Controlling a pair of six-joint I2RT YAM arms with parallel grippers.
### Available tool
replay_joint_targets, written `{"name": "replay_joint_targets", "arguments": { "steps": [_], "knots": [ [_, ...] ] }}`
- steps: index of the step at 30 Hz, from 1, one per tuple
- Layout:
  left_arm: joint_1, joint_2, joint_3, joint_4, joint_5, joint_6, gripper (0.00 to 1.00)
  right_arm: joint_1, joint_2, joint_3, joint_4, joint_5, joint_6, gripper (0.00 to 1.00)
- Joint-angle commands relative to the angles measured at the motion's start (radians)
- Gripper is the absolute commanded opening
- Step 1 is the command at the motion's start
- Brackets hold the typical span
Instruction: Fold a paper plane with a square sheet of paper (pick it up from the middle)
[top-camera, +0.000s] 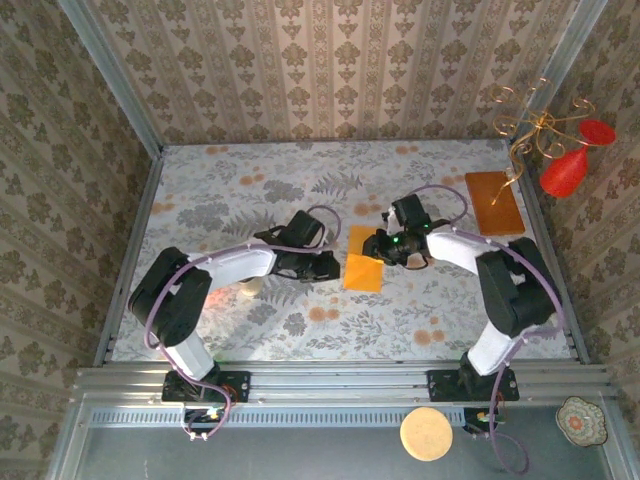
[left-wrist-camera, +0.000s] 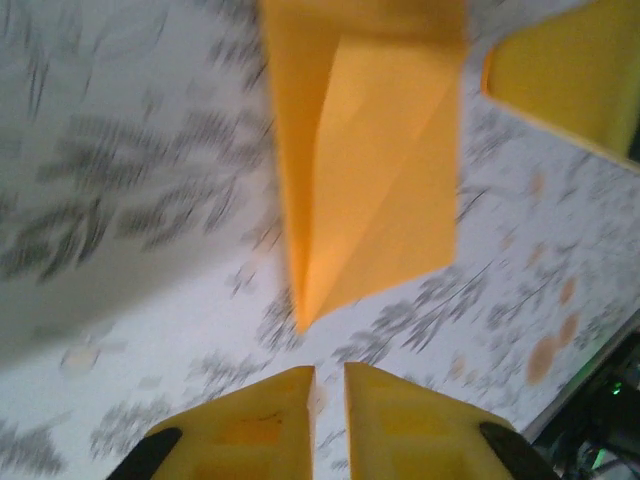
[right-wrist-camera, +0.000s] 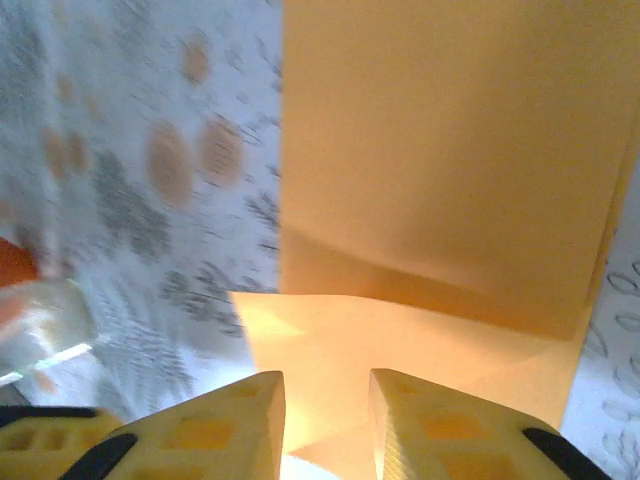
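The square sheet of paper (top-camera: 363, 262), bright orange-yellow, lies folded on the floral table between my two grippers. In the left wrist view the sheet of paper (left-wrist-camera: 380, 160) shows a diagonal crease and a pointed corner aimed at my left gripper (left-wrist-camera: 330, 370). That gripper's jaws stand a narrow slit apart with only table between them, just short of the point. My left gripper (top-camera: 333, 266) sits at the paper's left edge. My right gripper (top-camera: 380, 247) is at its right edge. In the right wrist view a raised flap of the paper (right-wrist-camera: 450, 150) runs between the parted fingers of my right gripper (right-wrist-camera: 325, 378), untouched by either.
A darker brown-orange board (top-camera: 493, 202) lies at the back right. A red and gold-wire ornament (top-camera: 560, 150) hangs over that corner. Wallpapered walls close the table on three sides. A round cork disc (top-camera: 427, 434) and a patterned dish (top-camera: 582, 420) sit below the front rail.
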Motion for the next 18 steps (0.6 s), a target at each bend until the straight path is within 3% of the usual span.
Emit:
{"name": "replay_joint_targets", "arguments": {
  "steps": [1, 8, 18],
  "knots": [
    [0.006, 0.029, 0.043, 0.121, -0.007, -0.032, 0.22, -0.007, -0.08, -0.078, 0.066, 0.08, 0.143, 0.39],
    [0.009, 0.145, 0.113, 0.184, -0.022, -0.087, 0.25, -0.008, -0.155, -0.217, 0.176, 0.127, 0.319, 0.47],
    [0.045, 0.29, 0.202, 0.171, -0.026, -0.128, 0.25, -0.001, -0.086, -0.234, 0.234, 0.081, 0.368, 0.46]
  ]
}}
